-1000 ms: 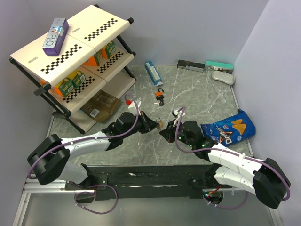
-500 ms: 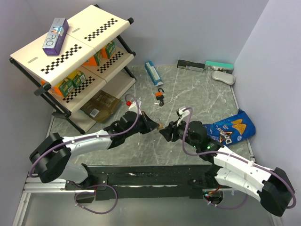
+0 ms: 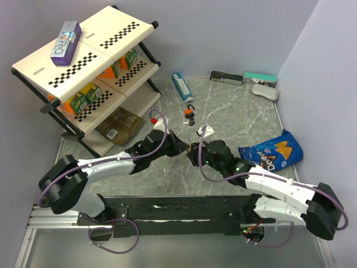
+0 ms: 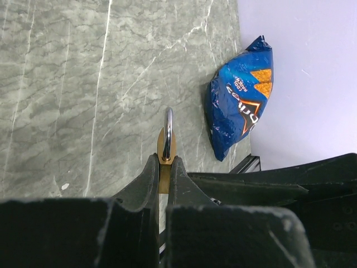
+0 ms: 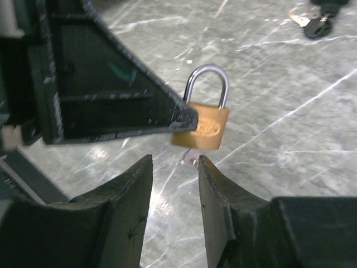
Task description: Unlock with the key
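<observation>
My left gripper [image 3: 179, 147] is shut on the small brass padlock [image 4: 162, 146] and holds it above the marble table, shackle pointing away from me. In the right wrist view the padlock [image 5: 202, 128] hangs off the left fingertip [image 5: 181, 117], with a small pale blurred bit under its base. My right gripper [image 5: 173, 164] is open and empty, its tips just below and in front of the padlock; it also shows in the top view [image 3: 193, 156]. The dark key cluster [image 5: 319, 25] lies on the table further back, beside the orange padlock [image 3: 190, 111].
A blue chip bag [image 3: 273, 152] lies to the right, also in the left wrist view [image 4: 240, 95]. A checkered shelf rack [image 3: 89, 72] stands at the back left with a brown packet [image 3: 120, 125] under it. A blue box [image 3: 182, 86] and small cases [image 3: 243, 78] lie at the back.
My right gripper has moved slightly up, closing in on the brass padlock. My left gripper holds the padlock in almost the same place.
</observation>
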### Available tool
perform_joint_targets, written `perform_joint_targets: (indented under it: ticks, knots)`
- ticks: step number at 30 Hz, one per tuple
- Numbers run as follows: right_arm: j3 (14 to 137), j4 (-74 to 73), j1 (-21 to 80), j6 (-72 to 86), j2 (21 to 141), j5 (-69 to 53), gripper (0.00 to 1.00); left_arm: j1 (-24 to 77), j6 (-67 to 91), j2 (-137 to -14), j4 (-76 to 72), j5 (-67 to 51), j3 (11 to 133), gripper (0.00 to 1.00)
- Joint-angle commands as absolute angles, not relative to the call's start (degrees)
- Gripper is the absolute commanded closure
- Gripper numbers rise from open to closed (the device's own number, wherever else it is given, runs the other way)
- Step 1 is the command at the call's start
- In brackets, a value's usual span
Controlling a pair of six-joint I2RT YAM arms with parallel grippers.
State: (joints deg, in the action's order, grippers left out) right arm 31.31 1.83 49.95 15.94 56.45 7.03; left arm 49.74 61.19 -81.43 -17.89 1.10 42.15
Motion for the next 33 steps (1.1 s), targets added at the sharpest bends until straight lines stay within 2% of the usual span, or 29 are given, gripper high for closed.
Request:
perform_joint_targets:
  ticks: [1,16,33]
  knots:
    - [36.9,0.3,52.4,13.8,60.5,15.5,0.56,49.6,61.4,-81.2,-20.0,0.4,44.7,0.99]
    - [41.7,-7.7,56.2,16.0,64.9,23.0,0.60,49.0,61.4,-80.8,-19.3,0.5,44.6,0.99]
    - [43.9,-4.4,56.4,14.6,69.9,22.8,0.63,49.0,61.8,-80.7,-19.9,0.4,44.4,0.99]
